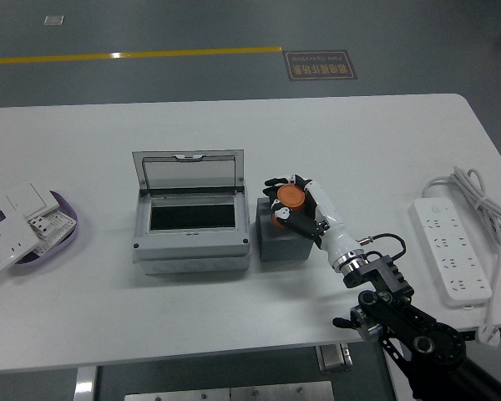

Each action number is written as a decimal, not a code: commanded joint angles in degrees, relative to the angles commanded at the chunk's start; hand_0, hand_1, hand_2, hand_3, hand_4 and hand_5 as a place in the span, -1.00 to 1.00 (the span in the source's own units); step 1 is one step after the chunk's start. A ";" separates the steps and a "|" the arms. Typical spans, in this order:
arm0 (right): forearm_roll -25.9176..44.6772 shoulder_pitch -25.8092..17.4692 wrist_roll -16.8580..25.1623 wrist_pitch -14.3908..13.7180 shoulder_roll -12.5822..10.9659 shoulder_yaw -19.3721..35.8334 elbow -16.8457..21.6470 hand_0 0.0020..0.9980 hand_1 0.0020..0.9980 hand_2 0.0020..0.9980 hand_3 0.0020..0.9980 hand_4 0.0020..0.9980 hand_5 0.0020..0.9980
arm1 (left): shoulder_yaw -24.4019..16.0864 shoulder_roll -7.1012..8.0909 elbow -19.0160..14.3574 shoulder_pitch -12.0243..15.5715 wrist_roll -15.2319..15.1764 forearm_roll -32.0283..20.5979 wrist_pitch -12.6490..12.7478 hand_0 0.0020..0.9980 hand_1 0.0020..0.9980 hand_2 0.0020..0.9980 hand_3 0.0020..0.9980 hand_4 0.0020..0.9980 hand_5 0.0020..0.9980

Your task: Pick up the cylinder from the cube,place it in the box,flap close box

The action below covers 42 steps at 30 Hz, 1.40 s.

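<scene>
White table (pixel 234 317) stands on a grey floor. Head view: right hand (pixel 296 209) has its fingers curled around the orange cylinder (pixel 289 199), which sits on the grey cube (pixel 277 242) under the hand. Box (pixel 190 225), flap raised, lies just left of the hand. Cylinder appears rigid, light and smooth; grip its curved sides firmly to prevent slipping. Left hand is out of view.

This looks like a lab or factory test floor: a white table (pixel 234 317) stands on a grey sealed floor (pixel 192 25) marked with a yellow line (pixel 134 55) and a floor sign (pixel 319 64), with a power strip (pixel 451 251) and a tray of wall sockets (pixel 29 227) laid out.
</scene>
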 joint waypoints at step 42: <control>-42.93 15.57 -30.08 -0.46 4.00 -16.23 10.48 -0.97 -0.52 -0.16 -0.32 -0.95 -1.00 | -0.96 0.14 0.00 0.11 0.45 0.93 0.04 0.27 0.33 0.18 0.28 0.45 -0.43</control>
